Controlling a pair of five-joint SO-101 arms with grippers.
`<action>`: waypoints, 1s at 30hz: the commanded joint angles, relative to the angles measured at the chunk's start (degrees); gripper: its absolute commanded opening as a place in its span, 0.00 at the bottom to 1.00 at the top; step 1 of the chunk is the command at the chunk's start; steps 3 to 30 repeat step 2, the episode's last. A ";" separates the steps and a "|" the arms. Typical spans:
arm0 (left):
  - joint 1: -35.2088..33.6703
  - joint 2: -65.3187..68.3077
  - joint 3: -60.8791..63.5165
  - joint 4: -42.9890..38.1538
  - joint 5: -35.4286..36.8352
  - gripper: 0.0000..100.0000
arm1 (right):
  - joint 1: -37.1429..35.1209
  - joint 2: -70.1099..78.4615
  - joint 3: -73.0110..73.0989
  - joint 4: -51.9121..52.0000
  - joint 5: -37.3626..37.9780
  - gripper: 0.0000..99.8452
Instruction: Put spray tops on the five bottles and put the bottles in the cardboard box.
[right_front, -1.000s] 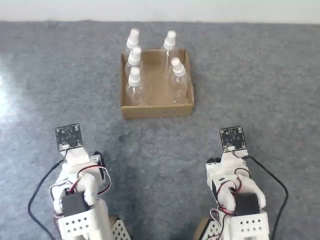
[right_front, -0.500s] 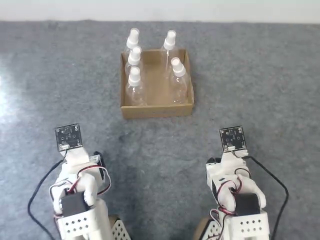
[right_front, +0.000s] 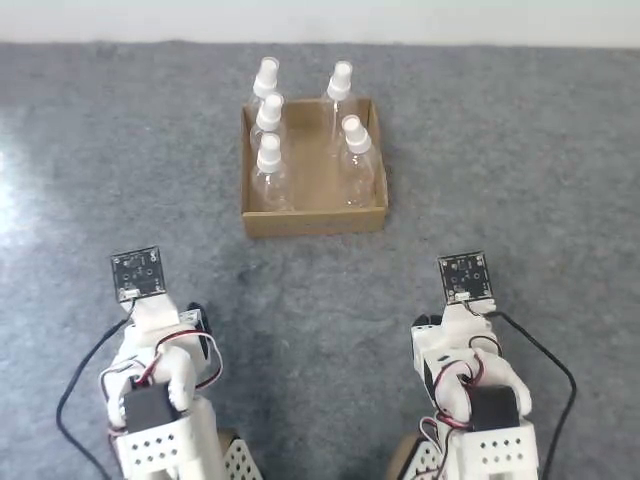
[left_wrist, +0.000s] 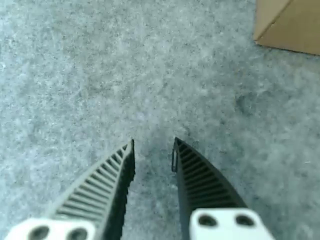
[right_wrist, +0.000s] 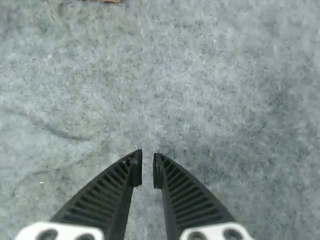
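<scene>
Already packed: five bottles sit in the box

All five bottles (right_front: 270, 175) stand up straight inside the cardboard box (right_front: 315, 222). Each one has a white spray top (right_front: 269, 150) on it. Three bottles make a row on the 9 o'clock side of the box, and two stand on the 3 o'clock side. The box sits on the grey carpet (right_front: 500, 150) at 12 o'clock from the two arms, well apart from them. The left gripper (left_wrist: 153, 150) hangs over the carpet with its jaws a little apart and nothing between them. The right gripper (right_wrist: 147, 162) hangs over the carpet too, its jaws almost touching, holding nothing.
</scene>
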 joint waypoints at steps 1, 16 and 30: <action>-0.09 -0.97 -0.66 0.26 -0.09 0.12 | 0.40 -0.31 1.23 0.31 -0.26 0.01; -0.09 -0.97 -0.66 0.26 -0.09 0.12 | 0.40 -0.31 1.23 0.31 -0.26 0.01; -0.09 -0.97 -0.66 0.26 -0.09 0.12 | 0.40 -0.31 1.23 0.31 -0.26 0.01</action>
